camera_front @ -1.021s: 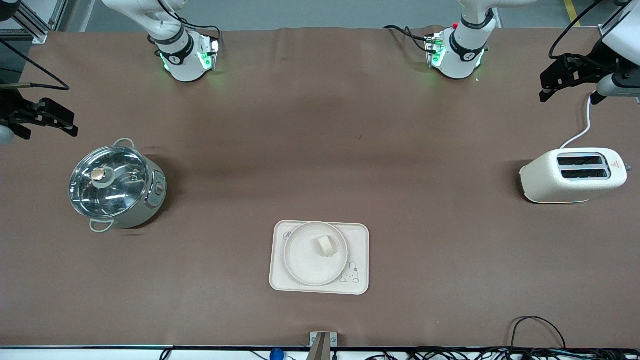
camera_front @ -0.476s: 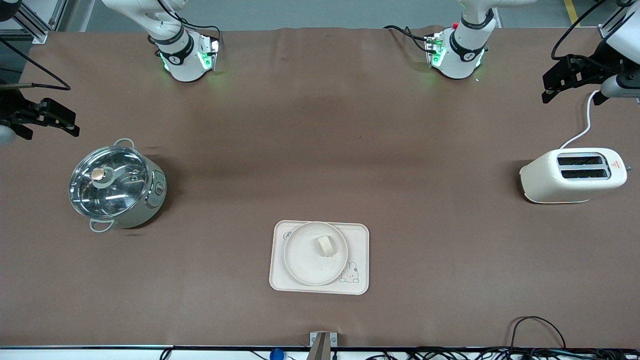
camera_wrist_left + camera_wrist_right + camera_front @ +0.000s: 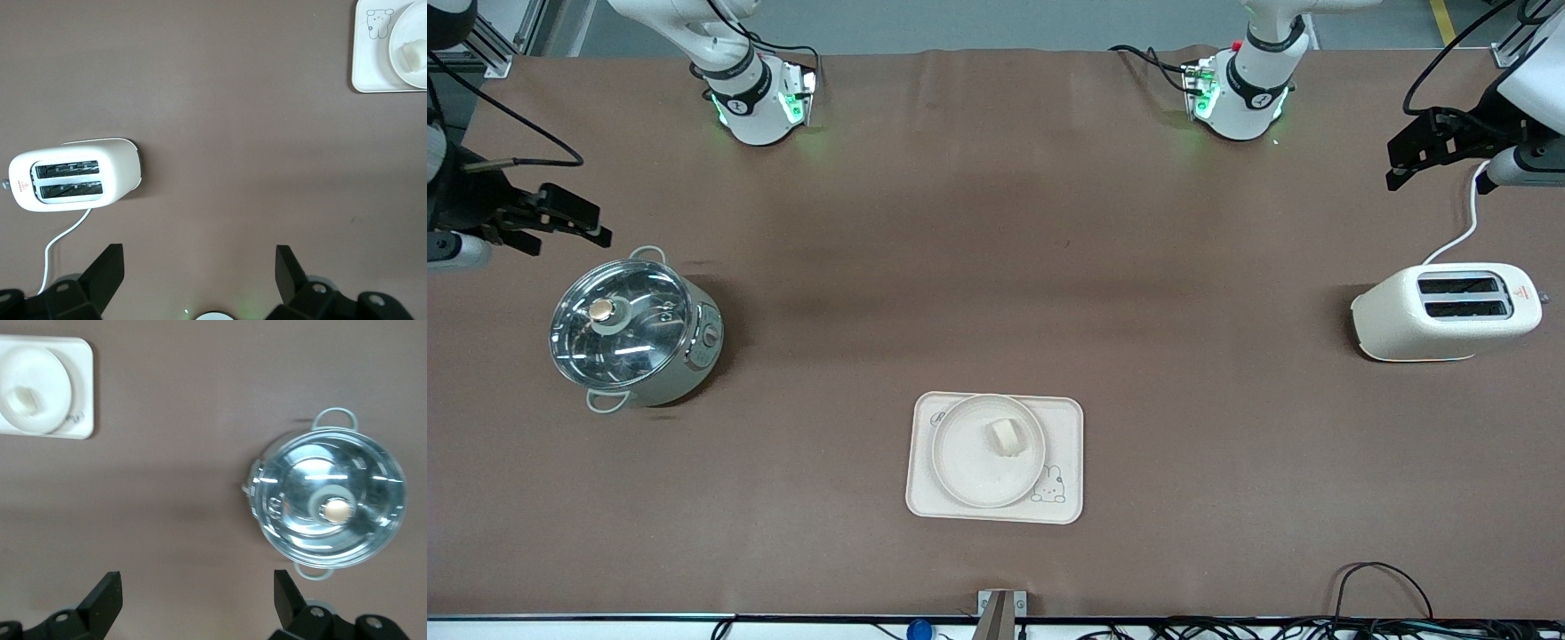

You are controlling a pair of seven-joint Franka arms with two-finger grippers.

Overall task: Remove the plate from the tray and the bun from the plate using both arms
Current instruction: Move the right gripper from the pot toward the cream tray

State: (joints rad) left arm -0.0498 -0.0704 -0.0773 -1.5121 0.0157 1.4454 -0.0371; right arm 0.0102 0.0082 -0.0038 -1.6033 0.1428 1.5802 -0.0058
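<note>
1. A rectangular cream tray [image 3: 1063,418] with rounded corners and a small rabbit drawing is seen lying flat on the brown table cover [image 3: 996,267], at the table's middle and near the front camera.
2. A round, shallow cream-white plate [image 3: 969,467] with a raised rim is held within the tray, toward the right arm's end of it.
3. A small, chunky, pale cream-yellow bun [image 3: 1005,436] is carried on the plate, off its centre.
4. A pale grey-green pot [image 3: 636,327] with a glass lid and two loop handles is placed toward the right arm's end of the table; its contents cannot be made out.
5. A smooth white two-slot toaster [image 3: 1445,312] with a white cord is placed toward the left arm's end.
6. The right gripper [image 3: 569,219] is held in the air just beside the pot, its jaws spread wide with nothing between them.
7. The left gripper [image 3: 1409,156] is held in the air near the toaster, its jaws likewise spread and empty.
</note>
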